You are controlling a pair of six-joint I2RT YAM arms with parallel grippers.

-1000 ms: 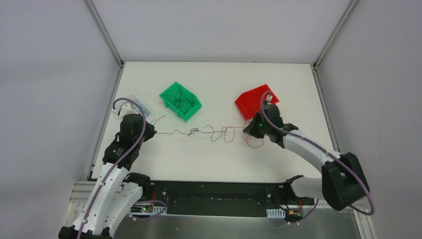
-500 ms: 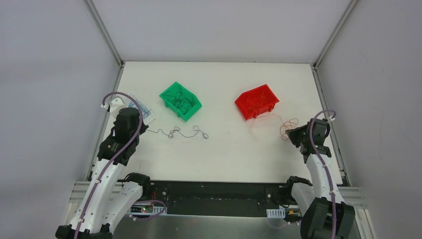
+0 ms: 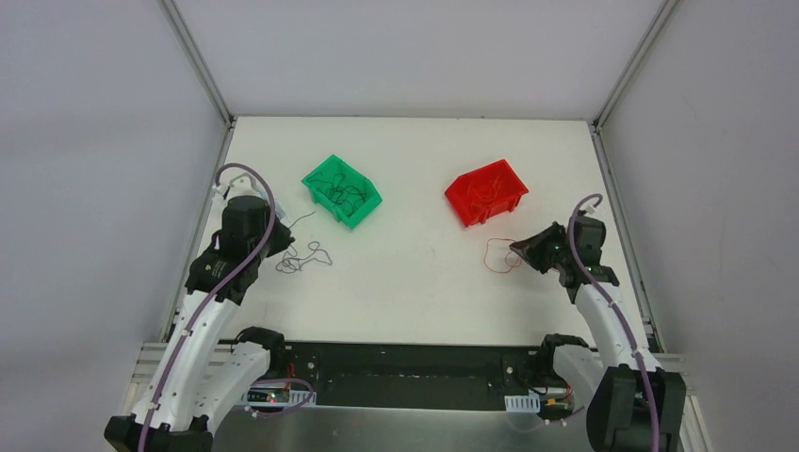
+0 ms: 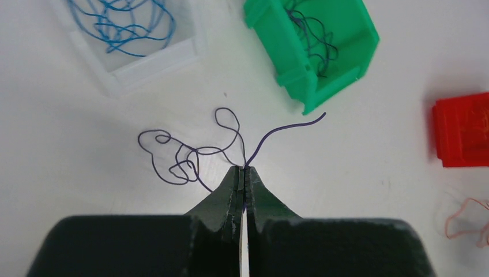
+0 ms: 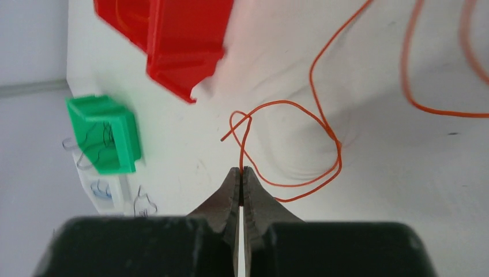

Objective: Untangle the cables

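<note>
Moved: dark cable [image 4: 188,158], lately stretched rightward, now bunched beside left gripper [image 4: 244,170]; right gripper [image 5: 240,171] shifted left with red cable [image 5: 339,151].
Loose cables: two, well apart, dark left, red right.
Grippers: two, each clenched on its cable.
Bins: three; clear [image 4: 153,64] far left, green [image 3: 363,209] beside it, red [image 3: 490,202] far right.

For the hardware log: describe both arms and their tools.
The left arm and right arm have white links, black joints and a purple cable running alongside. The left tool and right tool each have two dark tapering fingers.
</note>
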